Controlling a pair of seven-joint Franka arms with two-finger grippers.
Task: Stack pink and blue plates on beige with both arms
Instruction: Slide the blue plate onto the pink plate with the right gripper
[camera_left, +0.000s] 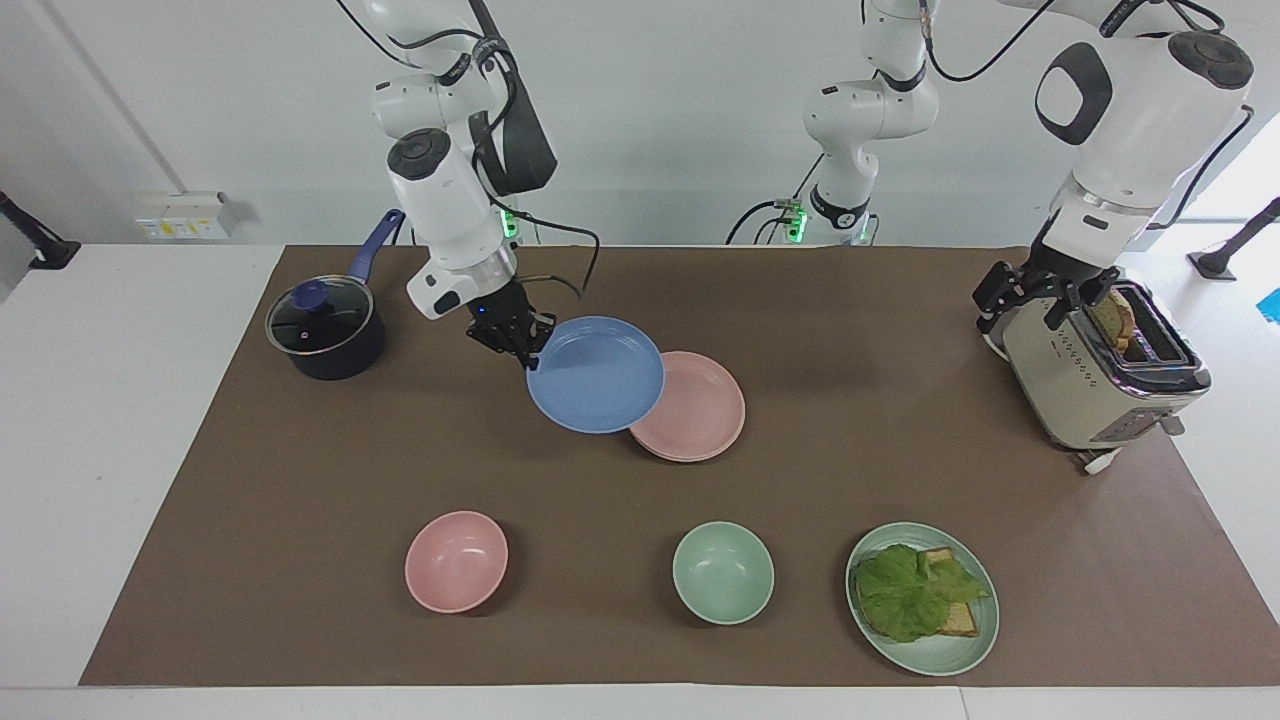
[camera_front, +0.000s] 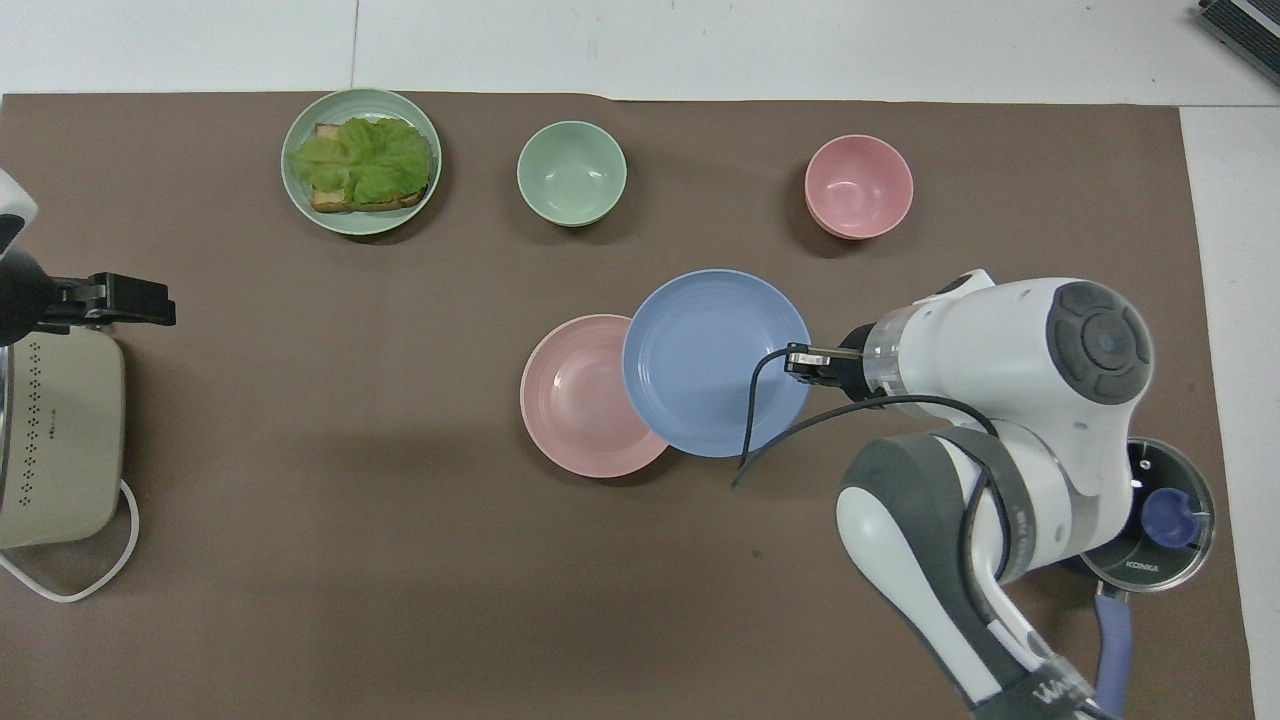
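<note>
My right gripper is shut on the rim of the blue plate and holds it in the air, slightly tilted. The plate hangs partly over the edge of the pink plate on the side toward the right arm's end. The pink plate lies flat mid-mat. A thin second rim shows just under it; the beige plate is otherwise hidden. My left gripper waits open over the toaster, holding nothing.
A dark pot with a glass lid stands at the right arm's end. Farther from the robots are a pink bowl, a green bowl and a green plate with lettuce and toast.
</note>
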